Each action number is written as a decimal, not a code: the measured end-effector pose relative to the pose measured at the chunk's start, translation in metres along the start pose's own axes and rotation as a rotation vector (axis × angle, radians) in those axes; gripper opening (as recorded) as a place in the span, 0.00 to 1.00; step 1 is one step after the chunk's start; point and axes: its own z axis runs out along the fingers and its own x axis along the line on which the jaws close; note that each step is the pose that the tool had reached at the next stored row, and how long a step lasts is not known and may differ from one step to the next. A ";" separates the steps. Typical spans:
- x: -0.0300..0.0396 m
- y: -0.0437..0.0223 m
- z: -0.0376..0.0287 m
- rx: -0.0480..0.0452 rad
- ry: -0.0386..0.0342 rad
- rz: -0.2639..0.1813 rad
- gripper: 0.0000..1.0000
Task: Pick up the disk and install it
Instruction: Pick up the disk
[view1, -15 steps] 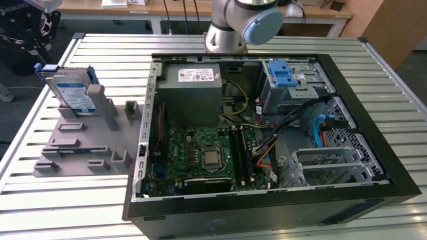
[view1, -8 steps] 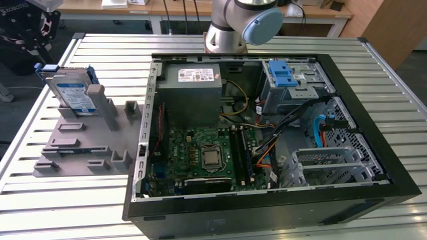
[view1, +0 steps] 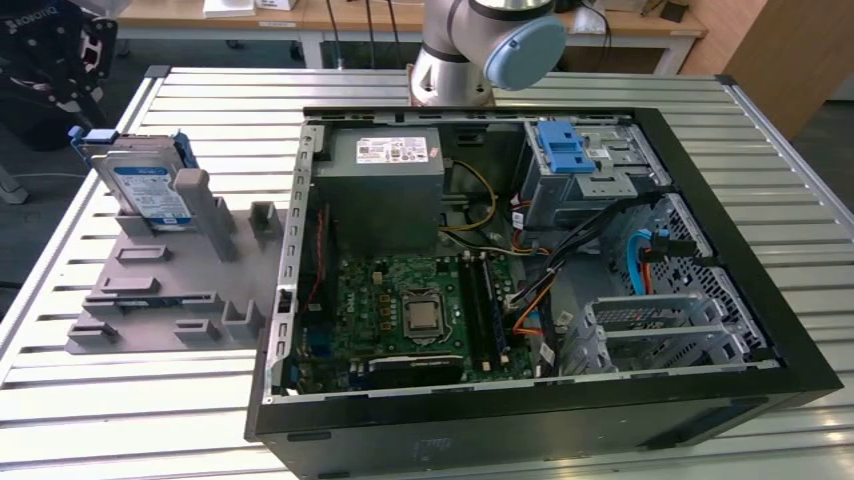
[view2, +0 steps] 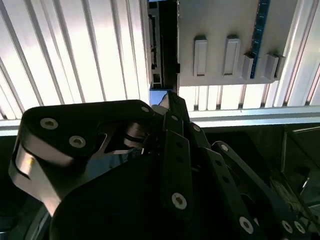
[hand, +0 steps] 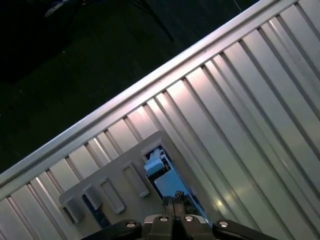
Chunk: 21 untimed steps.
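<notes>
The disk (view1: 147, 185) stands on its edge in a grey holder (view1: 160, 300), not yet picked up. In the exterior view its blue-and-white label faces outward, a blue carrier frames its top, and a grey post of the holder stands against its front face.

In both wrist views the gripper (hand: 173, 201) hangs above the disk (hand: 159, 169) and looks down on it. The disk lies just beyond the fingertips and below them, clear of the gripper. The black fingers (hand: 168, 202) look pressed together with nothing between them. In the second wrist view the gripper (view2: 170, 97) points at the disk's (view2: 156, 42) thin upper edge, which runs straight away from the fingertips. The holder (view2: 225, 30) spreads out to one side of that edge, showing its raised grey tabs.

Beneath the gripper and all around the holder (hand: 135, 200) is a table (hand: 240, 125) of ribbed aluminium slats.

In the exterior view an open computer case (view1: 534, 420) lies on the table (view1: 134, 420) just beside the holder, on the exterior view's right, with its circuit board and cables showing. The arm (view1: 467, 50) rises from the table's far edge, behind the case.
</notes>
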 end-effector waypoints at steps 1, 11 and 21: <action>0.0000 0.0000 0.0002 -0.0002 0.0003 -0.018 0.11; 0.0000 0.0000 0.0014 -0.0018 0.0026 -0.198 0.11; 0.0001 -0.0001 0.0035 -0.0041 0.0055 -0.380 0.11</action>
